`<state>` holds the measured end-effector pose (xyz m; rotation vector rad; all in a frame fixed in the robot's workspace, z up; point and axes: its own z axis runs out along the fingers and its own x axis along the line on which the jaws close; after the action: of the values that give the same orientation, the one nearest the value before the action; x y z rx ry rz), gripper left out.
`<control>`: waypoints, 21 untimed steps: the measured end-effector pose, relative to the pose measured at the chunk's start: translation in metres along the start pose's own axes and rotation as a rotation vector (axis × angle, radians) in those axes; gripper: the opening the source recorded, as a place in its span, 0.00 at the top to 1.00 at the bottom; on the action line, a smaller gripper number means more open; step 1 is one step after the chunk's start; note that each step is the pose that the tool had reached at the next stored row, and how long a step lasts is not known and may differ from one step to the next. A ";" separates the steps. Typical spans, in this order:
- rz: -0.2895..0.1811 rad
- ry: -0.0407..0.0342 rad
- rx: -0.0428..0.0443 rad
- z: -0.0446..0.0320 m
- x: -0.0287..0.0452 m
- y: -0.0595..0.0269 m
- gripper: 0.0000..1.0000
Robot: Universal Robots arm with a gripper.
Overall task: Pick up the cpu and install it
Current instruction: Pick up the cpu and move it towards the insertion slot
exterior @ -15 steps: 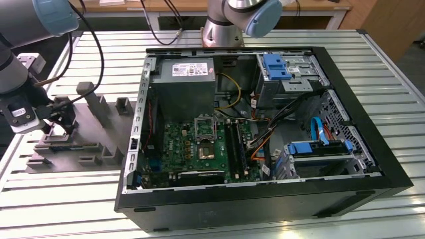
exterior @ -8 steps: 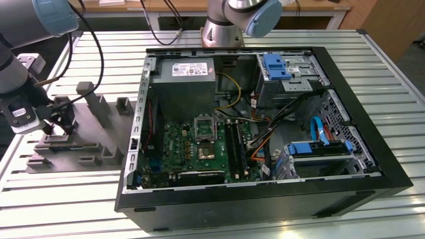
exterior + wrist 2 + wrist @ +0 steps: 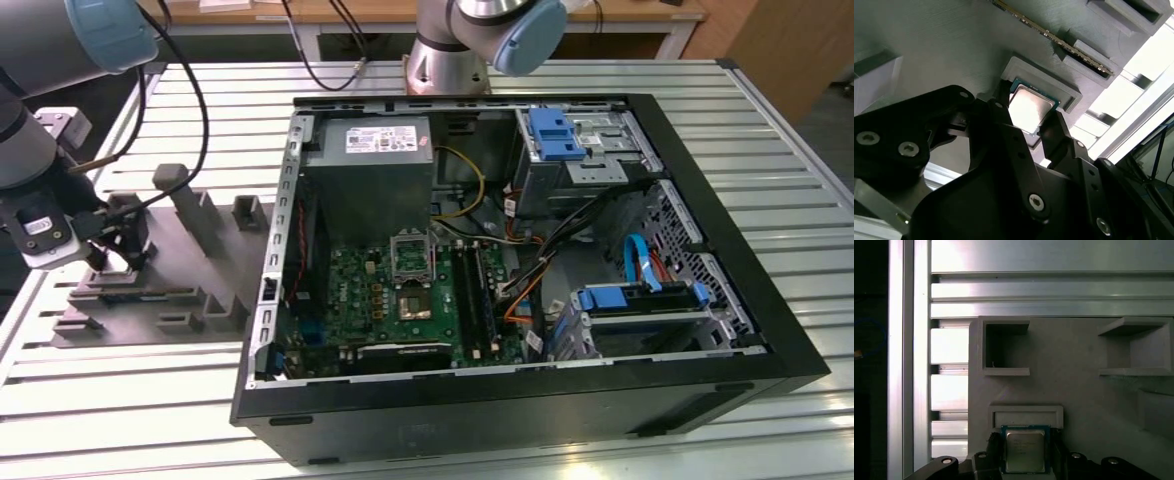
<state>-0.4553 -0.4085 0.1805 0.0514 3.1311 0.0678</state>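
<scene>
The cpu (image 3: 1025,450), a small square chip with a pale metal top and a thin green rim, sits at its grey nest on the fixture (image 3: 1079,390). In both wrist views my gripper's (image 3: 1025,454) black fingers press against two opposite edges of the cpu (image 3: 1028,106). My gripper (image 3: 1030,119) looks shut on it. In the exterior view my gripper (image 3: 118,262) hangs low over the grey fixture (image 3: 160,290) at the exterior view's left. The silver socket (image 3: 410,300) lies on the green board (image 3: 380,315) inside the open computer case (image 3: 534,380), with its metal frame (image 3: 411,250) raised.
The fixture carries upright posts (image 3: 174,185) and empty pockets (image 3: 1004,347); a memory stick (image 3: 1054,37) stands in one slot. Inside the case are a power supply (image 3: 380,165), cables (image 3: 534,265) and blue drive bays (image 3: 641,300). A second arm's base (image 3: 454,50) stands behind the case on the slatted table (image 3: 120,400).
</scene>
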 end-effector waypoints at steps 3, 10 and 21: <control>0.000 0.0002 0.0001 -0.0003 0.0000 0.0000 0.48; -0.003 0.0005 0.0001 -0.0010 0.0000 0.0000 0.41; -0.004 0.0003 0.0000 -0.0033 0.0000 0.0002 0.41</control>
<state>-0.4553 -0.4085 0.1838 0.0443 3.1314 0.0678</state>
